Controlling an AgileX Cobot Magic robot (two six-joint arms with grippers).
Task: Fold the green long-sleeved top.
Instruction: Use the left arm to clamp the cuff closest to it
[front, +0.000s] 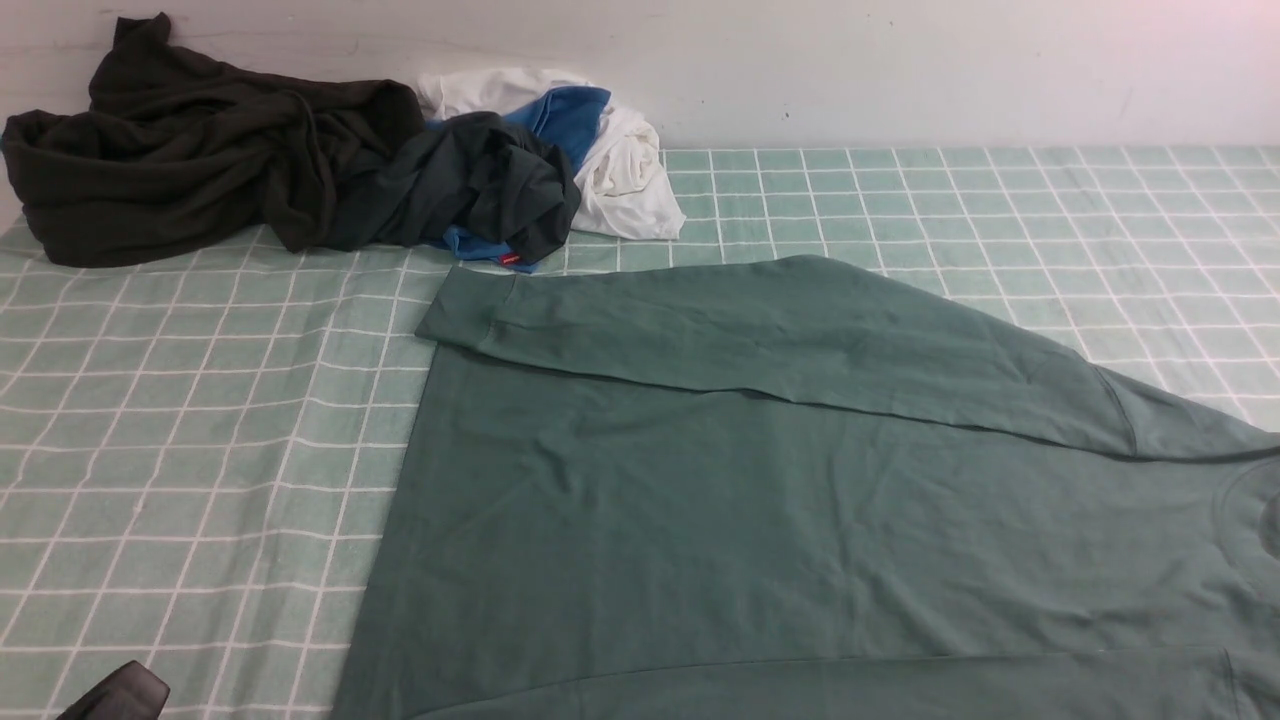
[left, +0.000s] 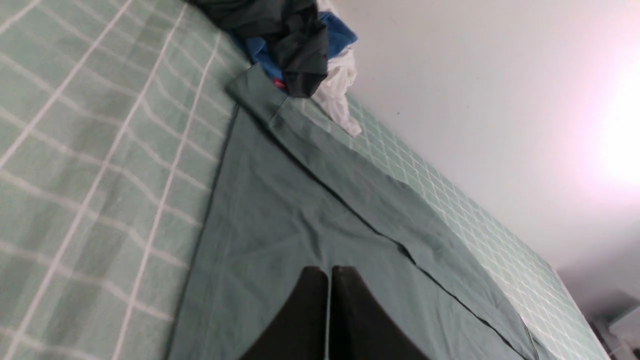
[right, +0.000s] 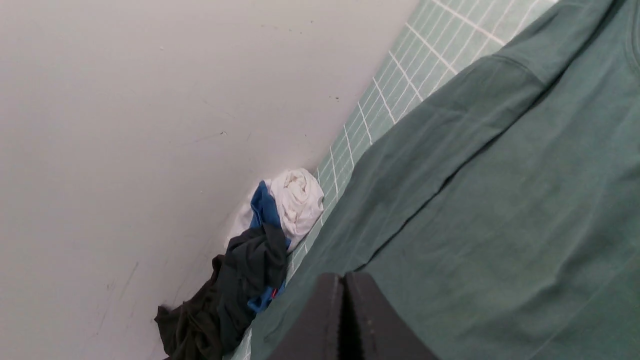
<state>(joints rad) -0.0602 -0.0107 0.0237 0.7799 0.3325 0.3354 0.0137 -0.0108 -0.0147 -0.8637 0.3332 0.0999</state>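
Across the middle and right of the pale checked cloth (front: 180, 420) I see the green long-sleeved top (front: 800, 520) spread flat, its hem (front: 395, 520) towards the robot's left and its round neck (front: 1250, 510) cut off at the right edge of the front view. Its far sleeve (front: 800, 340) lies folded over the body, and the cuff (front: 465, 305) reaches the far left corner of the hem. A second sleeve (front: 850, 690) runs along the near edge, partly out of frame.

On the left gripper (left: 329, 272) the jaws are pressed together with nothing between them, and green fabric fills the space behind them in the left wrist view. On the right gripper (right: 344, 277) the jaws are also together and empty, again with the top behind them. Whether either one touches the fabric I cannot tell.

Against the wall (front: 900, 60) at the far left sits a heap of clothes: a blackish dark-olive garment (front: 180, 160), then a dark grey-green garment (front: 490, 180) bundled with blue cloth (front: 565, 115) and white cloth (front: 625, 170). The folded cuff lies just beside that bundle, close to a small red tag (front: 510, 259). A dark rounded shape (front: 115, 695) shows at the near left corner of the front view; I cannot make out what it is.
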